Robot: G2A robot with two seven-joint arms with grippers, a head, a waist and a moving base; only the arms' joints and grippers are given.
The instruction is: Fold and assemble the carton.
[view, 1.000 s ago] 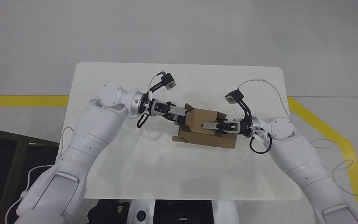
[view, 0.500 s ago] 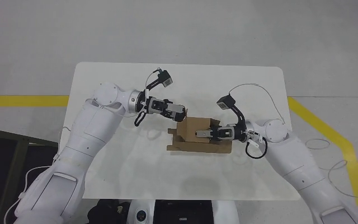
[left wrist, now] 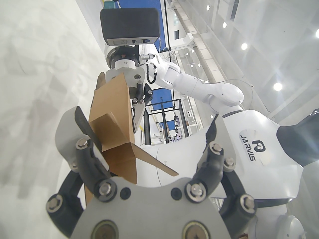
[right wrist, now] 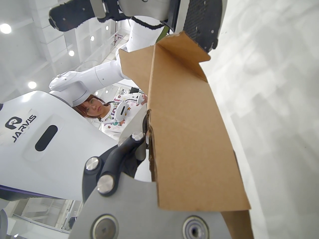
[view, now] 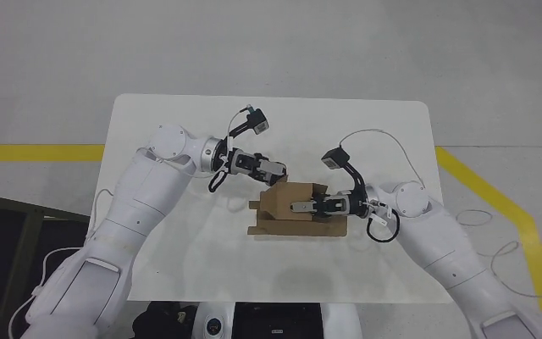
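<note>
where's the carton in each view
top view: carton at mid-table, beside the left gripper.
left wrist view: carton against one finger of the open left gripper.
right wrist view: carton close up, its far flap at the left gripper.
shared landmark: the left gripper's black pads.

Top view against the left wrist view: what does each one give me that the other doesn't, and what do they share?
Top view: the white table with the carton held above it between both arms, flaps spread at its base. Left wrist view: the left gripper close up, fingers spread wide, one pad against a folded carton flap. Shared: the carton, with the right gripper on it.
</note>
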